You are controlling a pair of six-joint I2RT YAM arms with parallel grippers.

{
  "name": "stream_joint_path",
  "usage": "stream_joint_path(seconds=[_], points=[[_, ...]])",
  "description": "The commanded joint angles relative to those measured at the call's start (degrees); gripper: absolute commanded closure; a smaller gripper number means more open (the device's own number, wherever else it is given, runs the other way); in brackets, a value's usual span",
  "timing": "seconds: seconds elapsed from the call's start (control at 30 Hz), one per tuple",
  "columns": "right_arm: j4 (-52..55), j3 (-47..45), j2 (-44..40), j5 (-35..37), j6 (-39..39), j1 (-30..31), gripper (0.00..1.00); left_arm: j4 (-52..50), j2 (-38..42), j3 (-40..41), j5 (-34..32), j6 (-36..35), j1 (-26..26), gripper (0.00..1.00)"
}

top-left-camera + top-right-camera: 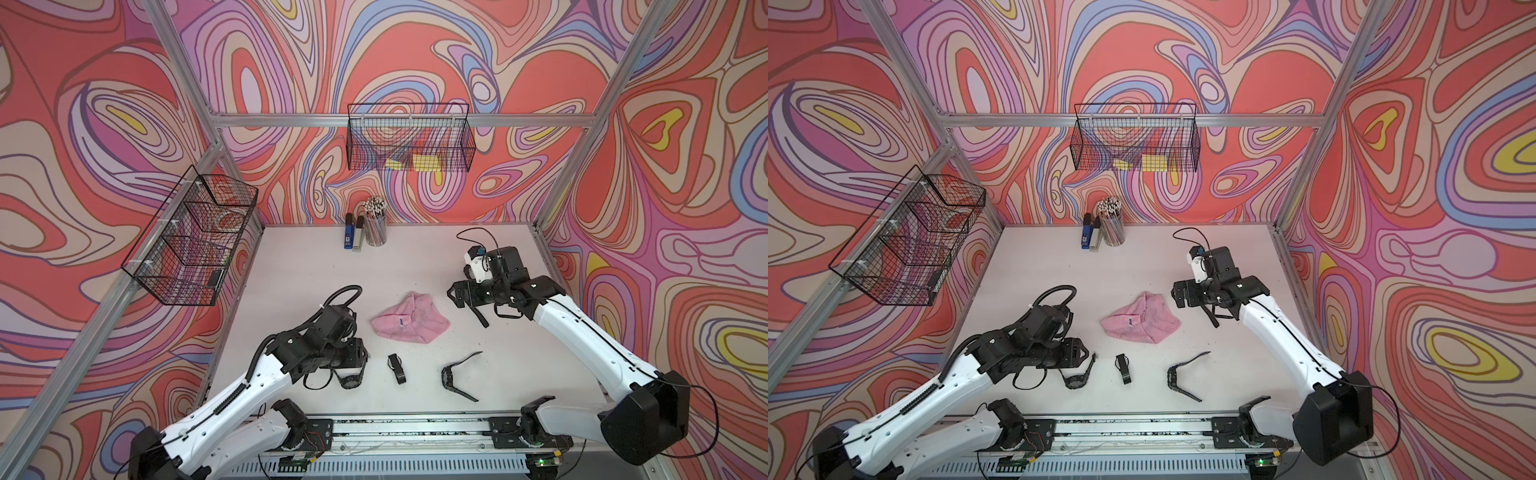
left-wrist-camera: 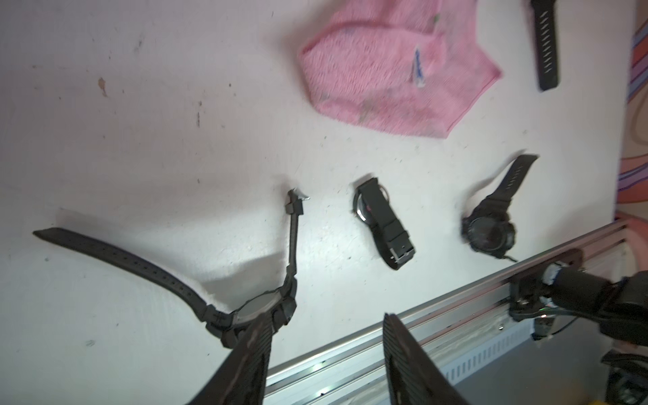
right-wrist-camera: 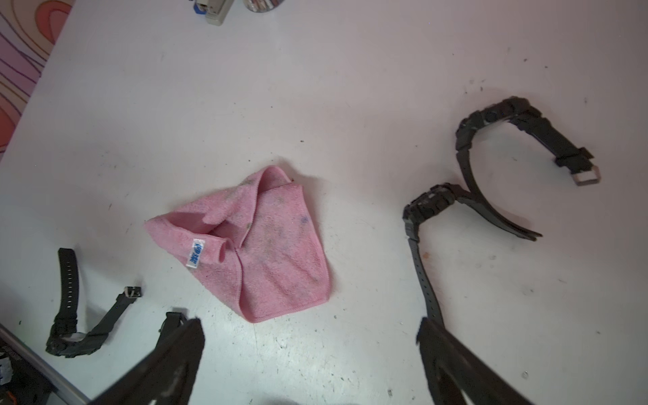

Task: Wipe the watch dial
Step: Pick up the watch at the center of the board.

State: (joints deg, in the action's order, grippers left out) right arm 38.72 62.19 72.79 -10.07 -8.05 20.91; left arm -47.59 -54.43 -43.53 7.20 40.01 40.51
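white table (image 1: 299, 270). pink cloth (image 1: 409, 320) lies crumpled about mid-table, with nothing touching it. near-left watch (image 2: 259, 308) lies close to the near edge, straps splayed open. left gripper (image 2: 324, 319) sits low over it, jaws partly apart with nothing between them. one finger (image 2: 252, 350) overlaps the watch case, cannot tell if it touches. right of that along the near edge are a buckled watch (image 1: 397, 368), then an open-strap watch (image 1: 451, 376), each apart from the cloth. right gripper (image 3: 308, 324) is at the right, slightly farther back than the cloth, jaws spread wide and empty. a black watch (image 3: 427, 205) lies below it, strap running up to one fingertip, contact unclear. another black watch (image 3: 505, 112) lies just beside that one. pencil cup (image 1: 375, 226) and stapler (image 1: 349, 235) stand at the far edge.
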Motion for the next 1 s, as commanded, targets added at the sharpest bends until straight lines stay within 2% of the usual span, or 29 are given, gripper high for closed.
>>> stream_joint_path(seconds=[0.0,0.23,0.63,0.97], points=[[-4.1,-2.3,-1.3,-1.7,-1.3,0.3,0.02,-6.1,-2.0,-2.3,-4.0,-5.0,0.6,0.45],[-5.5,-5.5,-1.1,-4.8,-1.0,0.4,0.02,-5.5,-7.7,-2.7,-2.2,-6.0,1.4,0.45],[-6.1,-6.0,-0.2,-6.9,-0.5,0.4,0.02,-3.1,-18.6,-3.4,-3.6,-8.5,4.7,0.41],[-5.9,-6.5,-0.3,-7.1,-0.5,0.3,0.02,0.6,-26.7,-3.9,-0.5,-12.7,5.5,0.45]])
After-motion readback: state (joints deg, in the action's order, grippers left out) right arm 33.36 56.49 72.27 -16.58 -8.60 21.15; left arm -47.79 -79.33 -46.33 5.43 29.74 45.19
